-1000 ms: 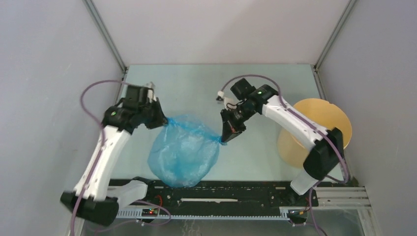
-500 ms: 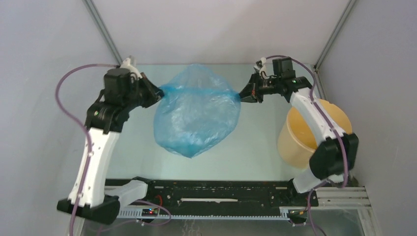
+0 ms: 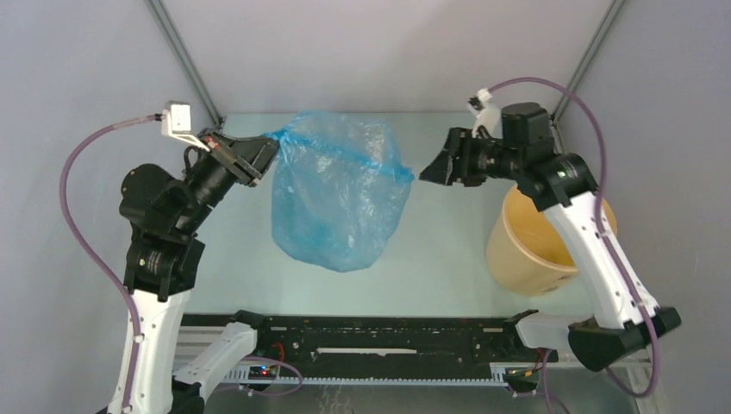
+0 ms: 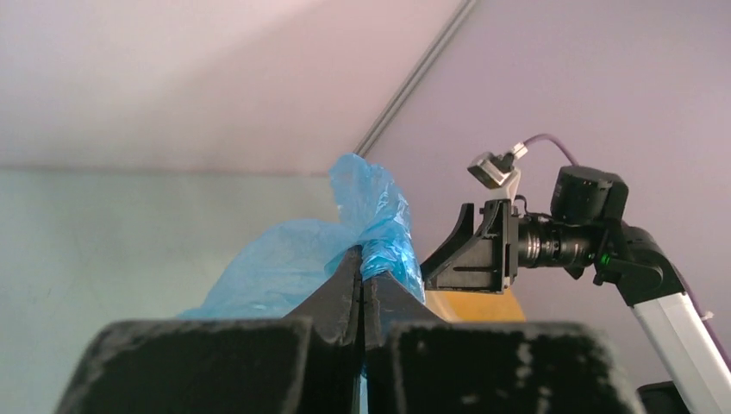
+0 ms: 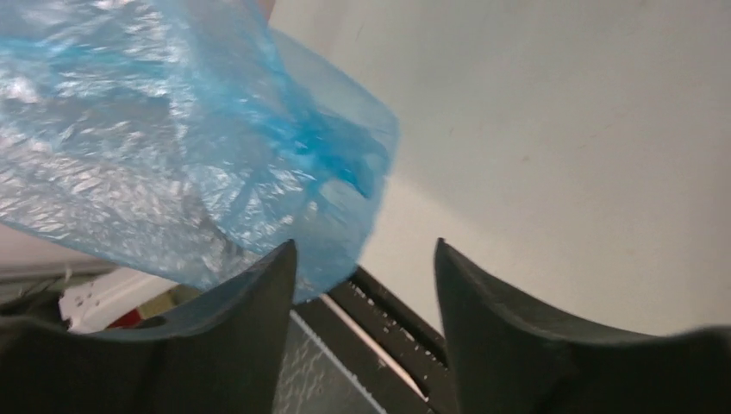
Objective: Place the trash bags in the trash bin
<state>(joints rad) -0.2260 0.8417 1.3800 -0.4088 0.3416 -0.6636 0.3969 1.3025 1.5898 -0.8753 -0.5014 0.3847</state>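
The light-blue trash bag hangs in the air above the table's middle, its body drooping downward. My left gripper is shut on the bag's left top corner; the left wrist view shows the film bunched above the pinched jaws of that gripper. My right gripper stands open just right of the bag's other corner. In the right wrist view the bag's edge brushes the left finger while the gap of the gripper is wide. The tan trash bin stands at the right, partly behind my right arm.
A black rail runs along the near edge by the arm bases. Grey walls and metal corner posts enclose the table at the back and sides. The bin's rim shows behind the right gripper in the left wrist view.
Both arms rose and spread, lifting the bag off the table and stretching it. The right gripper has just opened, letting go of the bag's right corner.
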